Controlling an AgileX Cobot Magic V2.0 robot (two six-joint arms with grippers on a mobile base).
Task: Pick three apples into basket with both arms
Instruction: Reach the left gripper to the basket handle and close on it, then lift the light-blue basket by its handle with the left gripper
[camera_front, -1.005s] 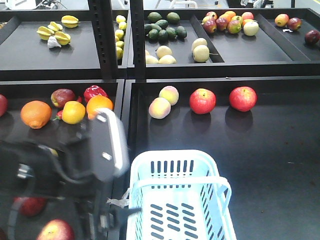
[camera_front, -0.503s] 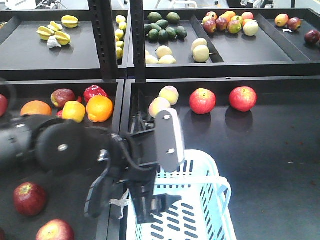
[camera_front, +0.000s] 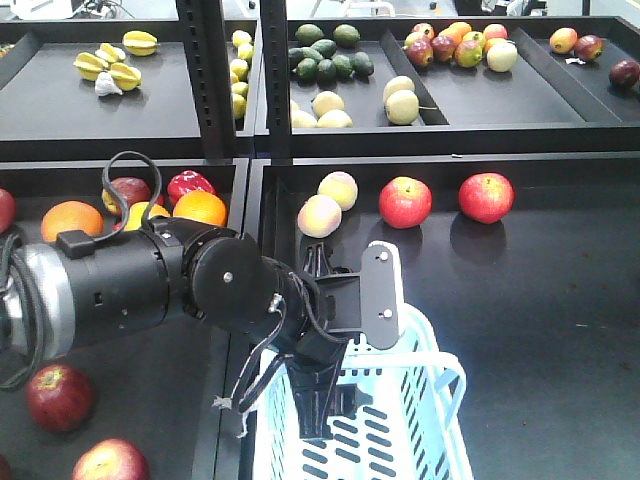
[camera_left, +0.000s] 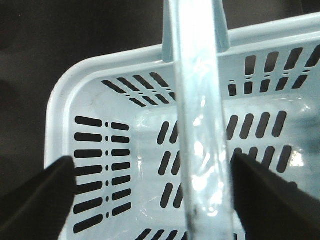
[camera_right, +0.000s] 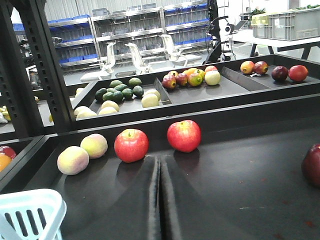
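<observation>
— What is seen, from the largest thing down?

— One left arm (camera_front: 120, 285) is stretched across the front of the lower shelf (camera_front: 560, 300). One basket (camera_front: 430, 440) is stood at the shelf's front edge, in the right section, and the arm's wrist is held over its far side.

— And the end effectors?

— The left end effector (camera_left: 157, 197) is spread wide above the basket, with the handle (camera_left: 197, 100) running between its fingers and nothing gripped. The right end effector (camera_right: 160, 200) is closed, finger against finger, with nothing held, and is pointed along the shelf.

— Where are the apples?

— Outside the basket. Two bright red apples (camera_front: 405, 202) (camera_front: 486, 197) are set side by side at the back of the right section. Two darker ones (camera_front: 60, 396) (camera_front: 110, 462) are laid in the left section, beneath the arm (a further maroon one is cut off at the right wrist view's edge).

— Smaller things?

— Two pale fruits (camera_front: 319, 215) (camera_front: 338, 189) are placed touching, left of the red apples; two oranges (camera_front: 72, 218) (camera_front: 200, 207) are seen behind the arm.
</observation>
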